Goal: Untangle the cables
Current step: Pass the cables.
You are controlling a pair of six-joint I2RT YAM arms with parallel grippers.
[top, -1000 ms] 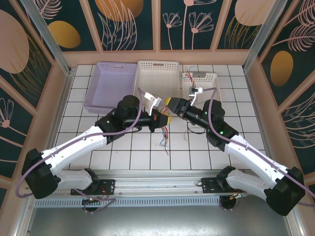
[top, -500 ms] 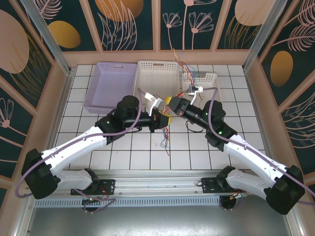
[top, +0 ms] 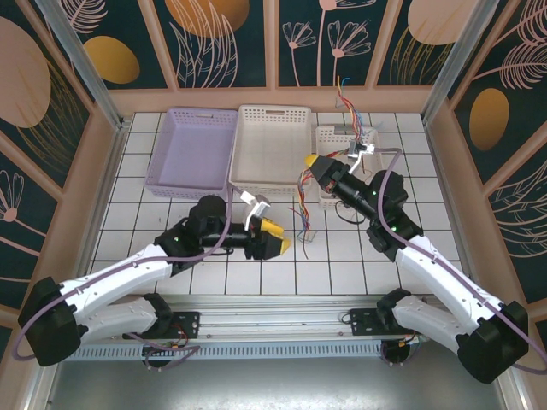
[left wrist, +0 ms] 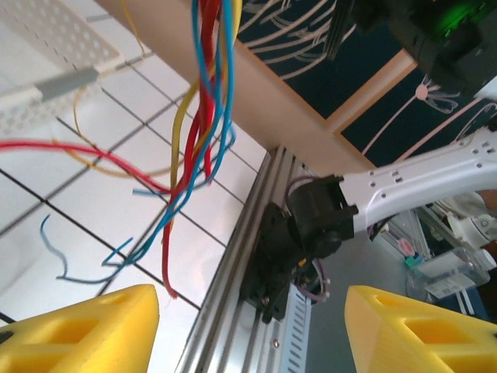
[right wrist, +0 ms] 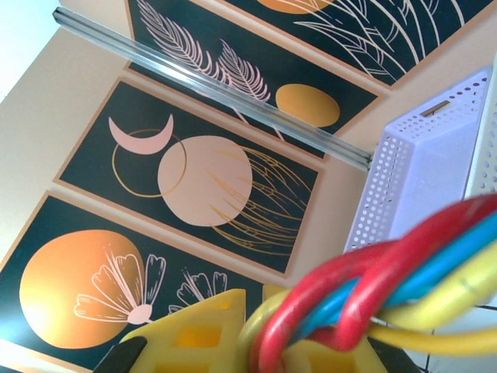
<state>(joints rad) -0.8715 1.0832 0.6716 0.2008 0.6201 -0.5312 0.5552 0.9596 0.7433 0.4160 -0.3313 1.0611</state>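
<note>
Over the white-tiled worktop [top: 342, 265], the cables [top: 301, 209] are now let go by the left claw [top: 278, 239], which is drawn back to lower centre with jaws parted. They are lifted right of centre, pinched in the closed right claw [top: 313, 164], so the strands likely hang freer.

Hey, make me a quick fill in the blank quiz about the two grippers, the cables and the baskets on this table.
The right gripper is ___ on the cables.
The left gripper is ___, holding nothing.
The leftmost basket is coloured ___.
Missing words: shut; open; purple.
</note>
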